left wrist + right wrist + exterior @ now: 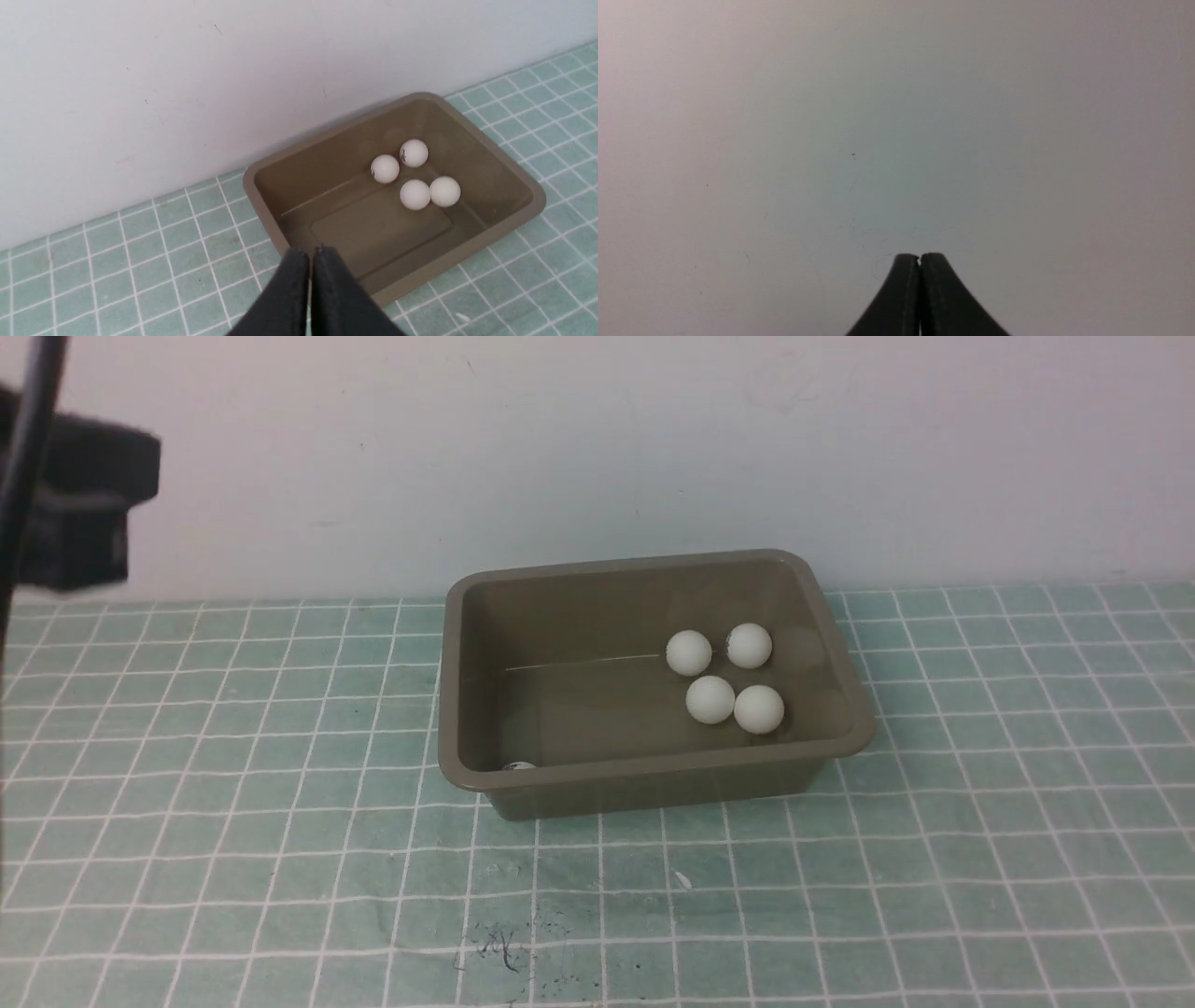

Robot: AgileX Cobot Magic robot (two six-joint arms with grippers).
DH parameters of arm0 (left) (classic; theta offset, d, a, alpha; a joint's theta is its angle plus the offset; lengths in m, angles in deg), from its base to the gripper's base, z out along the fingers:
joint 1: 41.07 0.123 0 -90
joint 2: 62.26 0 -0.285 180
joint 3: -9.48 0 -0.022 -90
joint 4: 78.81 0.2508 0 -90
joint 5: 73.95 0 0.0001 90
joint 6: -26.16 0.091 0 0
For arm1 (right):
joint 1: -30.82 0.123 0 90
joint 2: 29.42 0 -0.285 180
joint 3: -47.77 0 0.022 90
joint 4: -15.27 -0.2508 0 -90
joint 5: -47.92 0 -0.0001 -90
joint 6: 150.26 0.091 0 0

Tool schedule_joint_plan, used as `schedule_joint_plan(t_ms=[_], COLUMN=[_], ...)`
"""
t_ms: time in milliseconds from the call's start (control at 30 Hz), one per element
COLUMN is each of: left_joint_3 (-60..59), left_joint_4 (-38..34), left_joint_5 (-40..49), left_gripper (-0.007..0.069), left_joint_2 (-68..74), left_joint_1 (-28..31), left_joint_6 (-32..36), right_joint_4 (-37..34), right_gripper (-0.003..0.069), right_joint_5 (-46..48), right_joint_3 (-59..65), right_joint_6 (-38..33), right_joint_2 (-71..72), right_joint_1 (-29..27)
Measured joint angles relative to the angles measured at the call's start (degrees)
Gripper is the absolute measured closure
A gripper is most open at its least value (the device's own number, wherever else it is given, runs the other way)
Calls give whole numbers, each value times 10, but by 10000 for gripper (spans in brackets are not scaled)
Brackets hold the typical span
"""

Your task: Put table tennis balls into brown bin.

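Note:
The brown bin [653, 782] stands on the green gridded mat near the wall. Inside it, toward its right half, lie several white table tennis balls [689, 652] in a tight cluster; in the left wrist view the same balls [415, 194] show, two with small dark marks. My left gripper [311, 252] is shut and empty, held up above the mat short of the bin [261, 198]. My right gripper [919, 255] is shut and empty too, facing only the bare wall. In the front view a dark part of the left arm [65, 513] shows at the far left.
A white wall runs right behind the bin. A small pale speck [682, 880] lies on the mat in front of the bin, and dark scuff marks [495, 947] sit nearer the front edge. A small white glint [518, 766] shows at the bin's front left inner corner.

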Motion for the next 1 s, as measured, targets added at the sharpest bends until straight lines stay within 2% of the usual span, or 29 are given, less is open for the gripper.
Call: schedule_joint_plan(t_ms=[33, 200, 300, 567, 800, 1000], left_joint_3=[-69, -203, -262, -321, -359, -481], left_joint_4=[-8, -26, -33, -31, 24, 78], left_joint_5=[-58, -139, -148, -139, -151, -185], left_gripper=[629, 629, 629, 629, 629, 629], left_joint_2=[-49, -141, -181, -219, -246, -360], left_joint_1=[0, 0, 0, 0, 6, 76], left_joint_6=[0, 0, 0, 1, -27, -65], right_joint_4=[0, 0, 0, 0, 0, 2], right_gripper=[673, 673, 673, 673, 673, 673], right_joint_5=[0, -1, -1, -1, -1, -1], right_joint_3=[0, 0, 0, 0, 0, 0], right_joint_6=[0, 0, 0, 0, 0, 0], right_joint_2=[0, 0, 0, 0, 0, 0], right_joint_1=[0, 0, 0, 0, 0, 0])
